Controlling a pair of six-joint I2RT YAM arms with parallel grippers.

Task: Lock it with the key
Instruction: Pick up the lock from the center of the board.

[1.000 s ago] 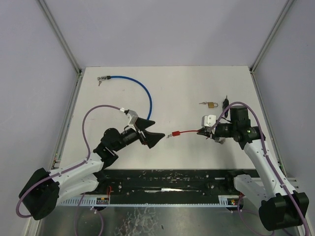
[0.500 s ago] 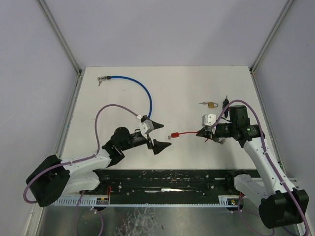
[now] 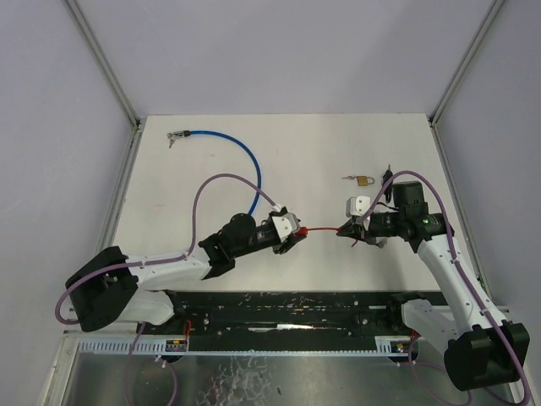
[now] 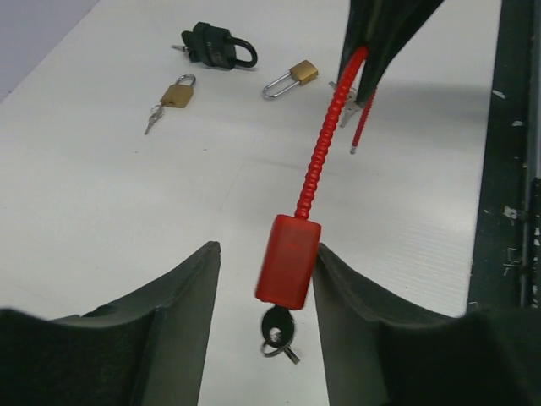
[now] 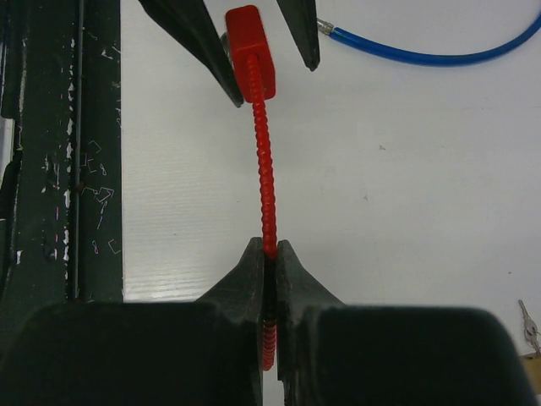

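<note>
Where the two arms meet over the middle of the tabletop point(image 3: 338, 144), the block-shaped lock body point(image 3: 302, 229) of the red cable lock sits between the fingers of the left gripper point(image 3: 294, 234), lifted clear of the surface. The left wrist view shows those jaws half-wide and straddling the lock body. There is a clear gap on one side, and whether the other finger touches it cannot be told. A dark key point(image 4: 277, 331) on a ring hangs from the lock body's lower end, visible only in that view. The ribbed red cable point(image 5: 265, 173) runs straight from the lock body to the right gripper point(image 5: 266, 247), whose jaws are pinched tight on it.

Beyond the right gripper, the left wrist view shows a black padlock point(image 4: 215, 46), a brass padlock point(image 4: 177, 91) with its keys, and a smaller silver-shackled padlock point(image 4: 292, 78) lying on the tabletop, well apart from the red lock. A blue cable point(image 3: 245, 156) arcs across the far left. In the right wrist view its metal tip lies just beside one left finger.
</note>
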